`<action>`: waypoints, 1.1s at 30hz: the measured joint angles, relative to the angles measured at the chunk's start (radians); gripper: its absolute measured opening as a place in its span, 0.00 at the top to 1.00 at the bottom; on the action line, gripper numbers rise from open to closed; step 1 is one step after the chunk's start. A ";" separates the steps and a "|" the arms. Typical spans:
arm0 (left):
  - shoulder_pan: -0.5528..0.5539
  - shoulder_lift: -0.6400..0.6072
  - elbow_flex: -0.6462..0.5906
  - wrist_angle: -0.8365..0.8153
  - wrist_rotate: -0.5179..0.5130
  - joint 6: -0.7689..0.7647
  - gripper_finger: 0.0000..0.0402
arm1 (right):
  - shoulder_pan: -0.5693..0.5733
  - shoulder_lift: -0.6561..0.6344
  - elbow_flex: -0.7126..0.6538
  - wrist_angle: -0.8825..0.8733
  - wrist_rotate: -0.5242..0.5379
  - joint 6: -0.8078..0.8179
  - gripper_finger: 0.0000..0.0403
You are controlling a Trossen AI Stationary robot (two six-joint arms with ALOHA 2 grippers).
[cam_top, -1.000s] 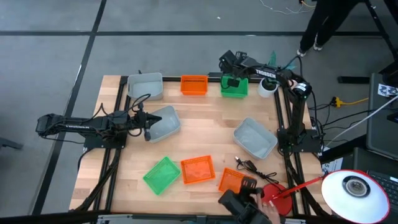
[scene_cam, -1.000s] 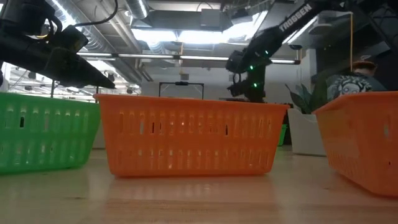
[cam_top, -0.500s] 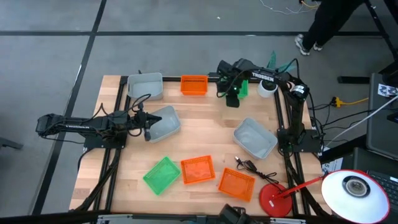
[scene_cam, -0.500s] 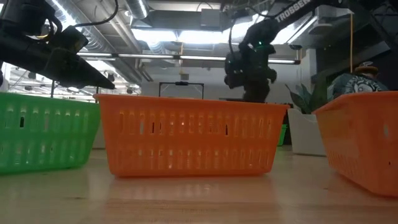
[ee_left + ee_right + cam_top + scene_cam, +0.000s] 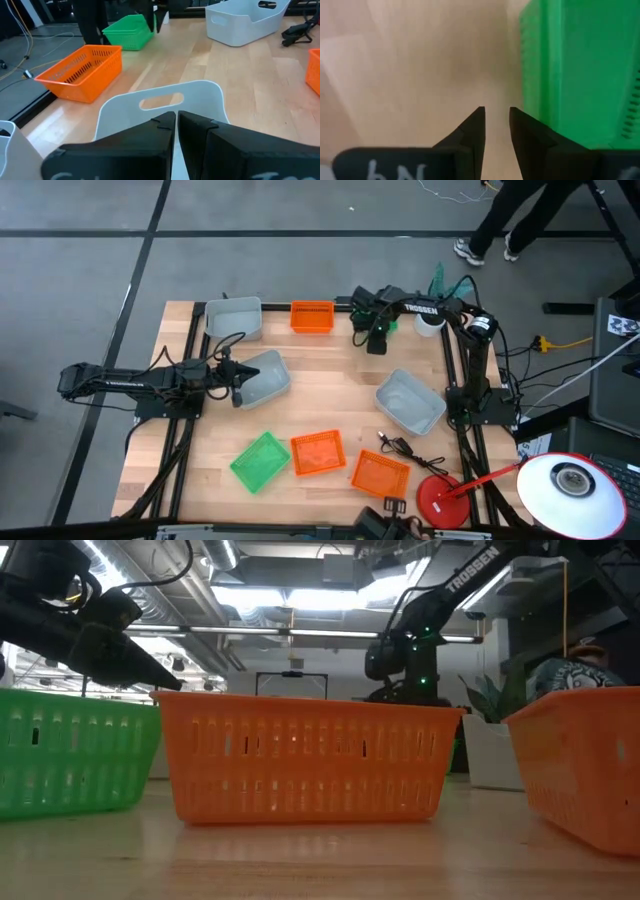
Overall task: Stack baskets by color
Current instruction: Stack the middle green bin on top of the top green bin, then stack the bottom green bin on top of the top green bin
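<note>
My left gripper is shut over a grey-white basket left of the table's middle; the far wall with its handle slot faces the fingers. My right gripper points down, open, over bare wood just in front of a green basket at the far edge, which the arm mostly hides from above. Other baskets rest on their bottoms: grey-white and orange at the far edge, grey-white at right, green and two orange near the front. My left gripper comes level from the table's left side and is shut over the grey-white basket, of which a pale sliver shows between the fingers. The fingers themselves hide whether they touch the basket. The basket rests on the table.
A white pot with a teal plant stands at the far right corner. A black cable and a red lamp base lie near the front right. A person walks beyond the far edge. Bare wood lies between the baskets mid-table.
My right gripper has come off from above the far green basket toward the table's near edge and sunk lower, tipping until it points down beside that basket. The person behind the table has walked on.
</note>
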 joint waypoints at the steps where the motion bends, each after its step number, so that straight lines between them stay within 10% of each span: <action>1: 0.000 0.000 0.000 0.000 0.000 -0.001 0.97 | 0.000 0.000 0.000 0.008 0.009 0.000 0.77; 20: 0.000 0.000 0.000 0.006 -0.001 -0.001 0.97 | 0.009 -0.001 0.002 -0.054 -0.067 0.001 0.77; 33: 0.000 0.000 0.000 0.071 0.001 -0.017 0.97 | 0.100 -0.001 0.121 -0.312 -0.601 0.002 0.77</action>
